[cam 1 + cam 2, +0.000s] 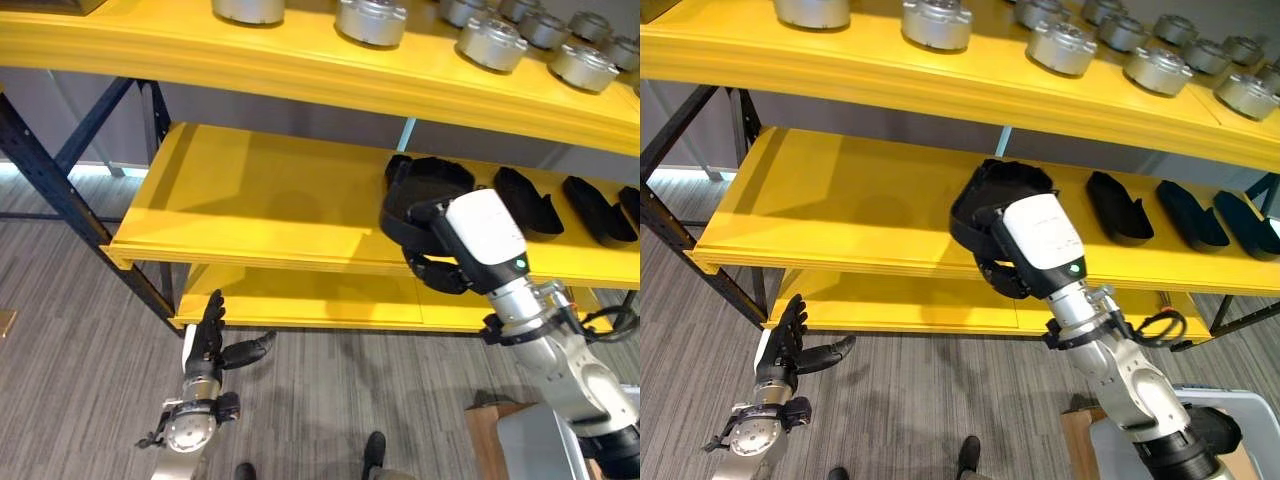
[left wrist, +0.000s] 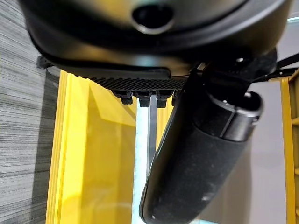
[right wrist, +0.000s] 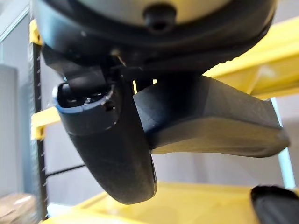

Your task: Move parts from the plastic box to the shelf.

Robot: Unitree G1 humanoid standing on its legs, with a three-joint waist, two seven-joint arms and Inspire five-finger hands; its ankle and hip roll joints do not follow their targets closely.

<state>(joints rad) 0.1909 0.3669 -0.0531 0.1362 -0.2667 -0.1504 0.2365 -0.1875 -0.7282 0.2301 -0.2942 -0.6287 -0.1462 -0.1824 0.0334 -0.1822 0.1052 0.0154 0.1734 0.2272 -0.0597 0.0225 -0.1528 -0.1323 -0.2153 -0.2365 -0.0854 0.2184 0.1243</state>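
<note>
Evidently the right hand [image 1: 1002,262] grips a black moulded part [image 1: 995,195] over the middle shelf [image 1: 840,215]; rigid, light, best held by its rim.

The left hand [image 2: 154,42] is filling the near part of the view with its dark bulk, its thumb [image 2: 196,172] sticking out thick and rounded, and its fingers [image 2: 142,96] showing as a short row of straight dark tips beside it. It is holding nothing. Past the fingertips a yellow shelf [image 2: 88,154] is lying, well apart from the hand. Grey striped floor [image 2: 23,140] is running alongside the shelf's edge.
</note>
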